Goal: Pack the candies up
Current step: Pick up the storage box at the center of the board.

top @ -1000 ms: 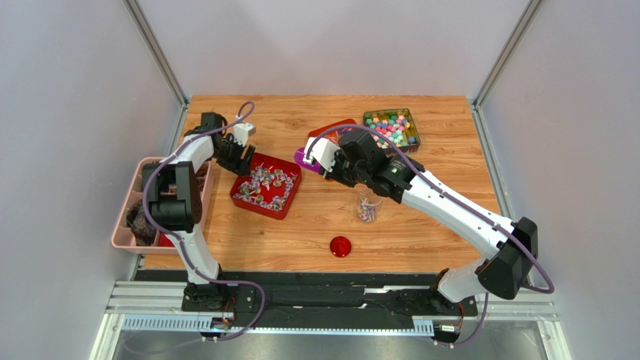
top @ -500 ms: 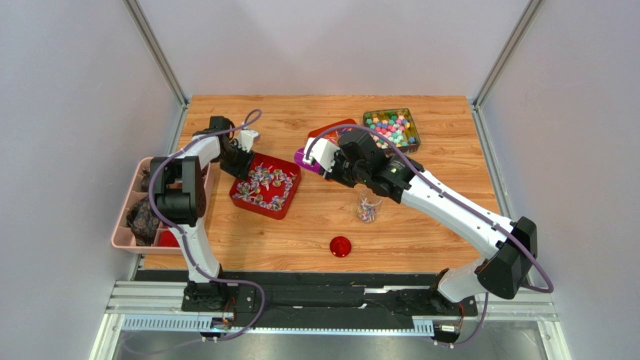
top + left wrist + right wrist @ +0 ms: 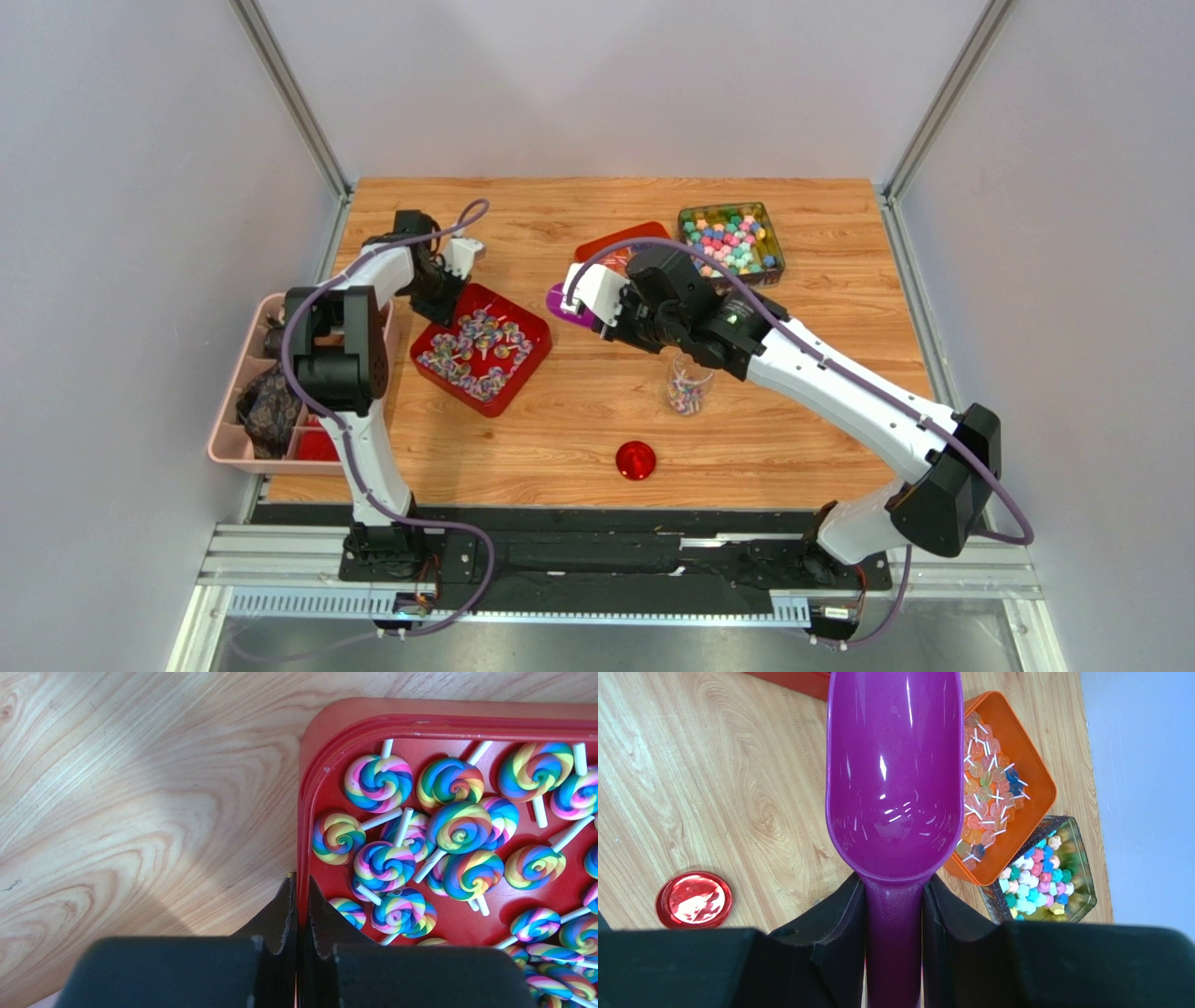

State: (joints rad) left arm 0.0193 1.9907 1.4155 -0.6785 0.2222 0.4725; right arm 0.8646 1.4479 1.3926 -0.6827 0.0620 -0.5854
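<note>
The candies (image 3: pixel 449 826) are rainbow-swirl lollipops on white sticks, piled in a red tray (image 3: pixel 309 777). From above, this red tray (image 3: pixel 522 367) lies left of centre with the candies (image 3: pixel 477 345) in it. My left gripper (image 3: pixel 300 885) is shut on the tray's rim, one finger inside and one outside; from above the left gripper (image 3: pixel 446 290) is at the tray's far left corner. My right gripper (image 3: pixel 894 896) is shut on the handle of an empty purple scoop (image 3: pixel 896 777). The scoop (image 3: pixel 572 303) hovers right of the tray. A small clear jar (image 3: pixel 686 387) holds a few candies.
A round red lid (image 3: pixel 636 459) lies near the front, also visible as the lid (image 3: pixel 694 899) in the right wrist view. An orange tray (image 3: pixel 1001 791) of gummy pops and a tin (image 3: pixel 731 241) of pastel sweets stand at the back right. A pink bin (image 3: pixel 225 420) sits off the left edge.
The left gripper has closed on the red tray's rim, and the tray has turned and shifted slightly towards the left. The right arm and scoop have barely moved.
</note>
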